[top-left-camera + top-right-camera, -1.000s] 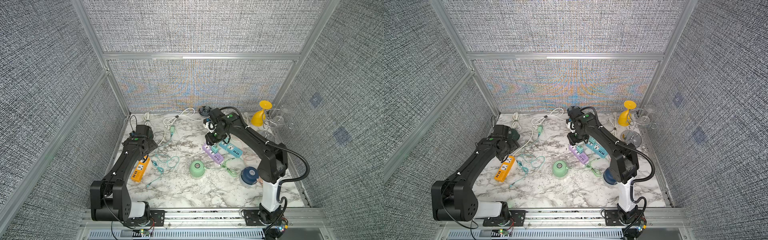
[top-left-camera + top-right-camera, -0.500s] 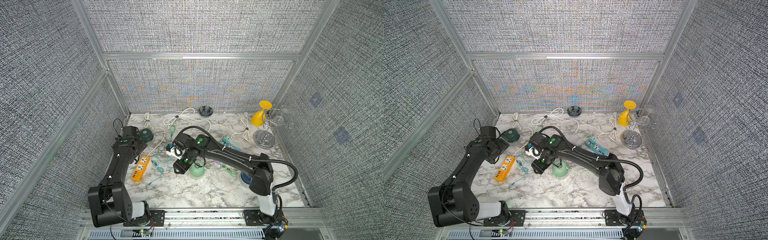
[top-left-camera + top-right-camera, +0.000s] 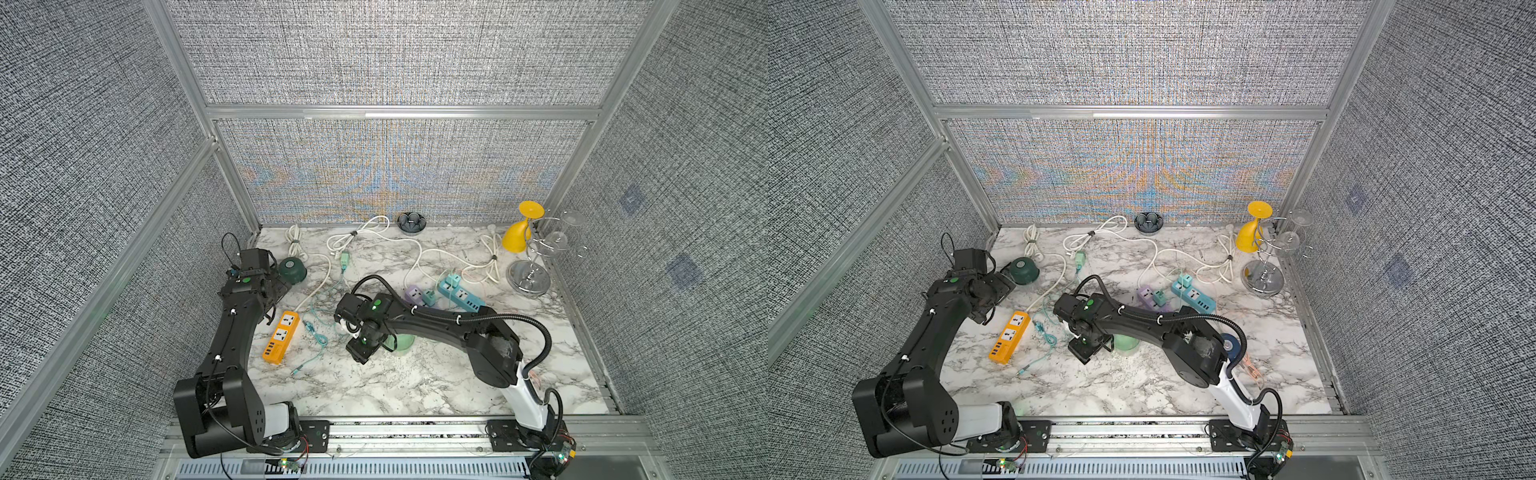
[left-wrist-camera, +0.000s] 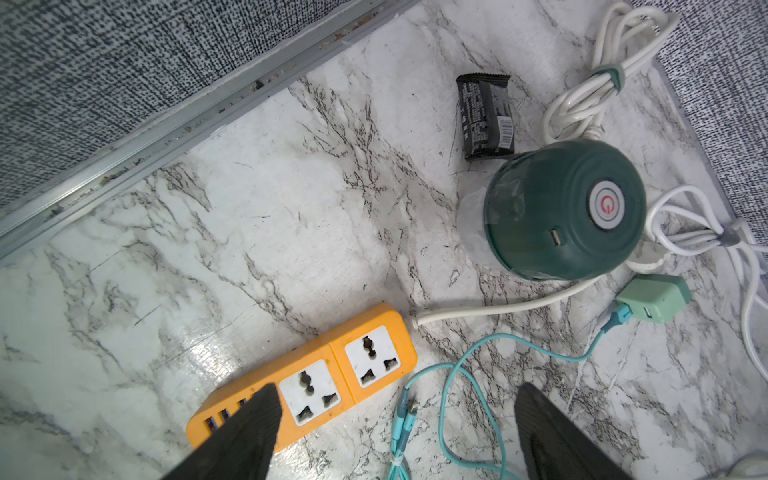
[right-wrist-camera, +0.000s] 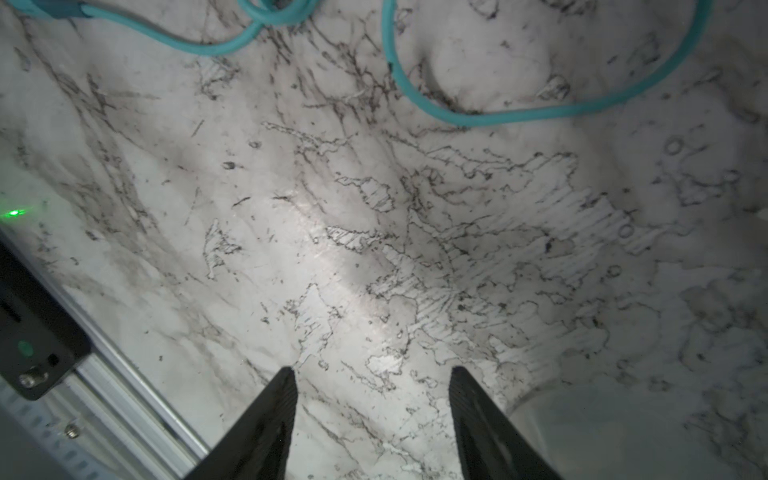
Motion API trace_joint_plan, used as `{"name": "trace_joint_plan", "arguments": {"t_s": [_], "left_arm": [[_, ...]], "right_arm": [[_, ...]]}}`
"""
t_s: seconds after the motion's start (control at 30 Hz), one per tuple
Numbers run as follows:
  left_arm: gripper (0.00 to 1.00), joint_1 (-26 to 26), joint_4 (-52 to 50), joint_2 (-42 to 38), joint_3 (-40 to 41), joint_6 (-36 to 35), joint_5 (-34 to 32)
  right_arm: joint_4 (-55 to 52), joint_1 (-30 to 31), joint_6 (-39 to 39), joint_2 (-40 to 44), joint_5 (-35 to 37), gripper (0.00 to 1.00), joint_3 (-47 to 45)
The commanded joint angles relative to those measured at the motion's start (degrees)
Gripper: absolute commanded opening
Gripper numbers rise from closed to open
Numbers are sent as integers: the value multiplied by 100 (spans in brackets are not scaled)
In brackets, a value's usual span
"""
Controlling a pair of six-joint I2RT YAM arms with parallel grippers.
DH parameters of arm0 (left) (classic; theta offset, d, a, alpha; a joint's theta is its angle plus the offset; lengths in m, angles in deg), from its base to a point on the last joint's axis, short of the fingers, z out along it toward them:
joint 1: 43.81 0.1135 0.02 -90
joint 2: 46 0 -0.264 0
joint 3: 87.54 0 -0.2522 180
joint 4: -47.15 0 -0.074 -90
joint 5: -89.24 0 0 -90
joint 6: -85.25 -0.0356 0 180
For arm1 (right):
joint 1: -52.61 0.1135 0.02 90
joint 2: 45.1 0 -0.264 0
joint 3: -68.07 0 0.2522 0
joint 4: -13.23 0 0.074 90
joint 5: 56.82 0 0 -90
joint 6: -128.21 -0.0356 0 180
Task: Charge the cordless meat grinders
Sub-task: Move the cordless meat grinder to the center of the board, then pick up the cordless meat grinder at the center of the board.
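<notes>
A white, grey-veined marble table (image 3: pixel 374 386) forms the floor of a booth walled with grey woven fabric panels (image 3: pixel 395 62) in aluminium frames. At the upper middle of both top views a small dark petal-patterned round dish (image 3: pixel 411 222) sits against the back wall; what it holds is too small to tell. At the right, a chrome wire rack (image 3: pixel 528 276) carries an upturned yellow goblet (image 3: pixel 519 232) and clear glasses. The dark green dome-shaped meat grinder (image 3: pixel 293 270) stands at centre left, just beside the left arm's wrist. The mint green grinder (image 3: pixel 1125 343) stands mid-table, half hidden by the right arm. The navy blue grinder (image 3: pixel 1229 345) shows in a top view beside that arm's elbow. Only the left wrist view shows a black foil snack packet (image 4: pixel 486 116) just beside the dark green grinder. There the left jaws stand wide apart, holding nothing, above an orange rectangular power strip (image 4: pixel 307 382) and a teal cable (image 4: pixel 457 365). The right jaws are parted with only bare marble between them.
</notes>
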Motion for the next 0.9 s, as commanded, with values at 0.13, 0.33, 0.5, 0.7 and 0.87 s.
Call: {"name": "trace_joint_plan", "arguments": {"t_s": [0.13, 0.33, 0.5, 0.7, 0.87], "left_arm": [[90, 18, -41, 197, -315, -196, 68], [99, 30, -169, 569, -761, -422, -158], [99, 27, -273, 1256, -1416, -803, -240], [99, -91, -847, 2507, -2755, -1183, 228], [99, -383, -1179, 3343, -3557, -1613, 303]], "right_arm": [[8, -265, -79, 156, 446, 62, -309], [113, -528, -106, 445, 465, 62, -701], [244, -504, -73, 662, 109, 66, -697], [131, -290, -27, 891, -57, 73, -308], [48, -190, -18, 1054, -120, 73, -159]]}}
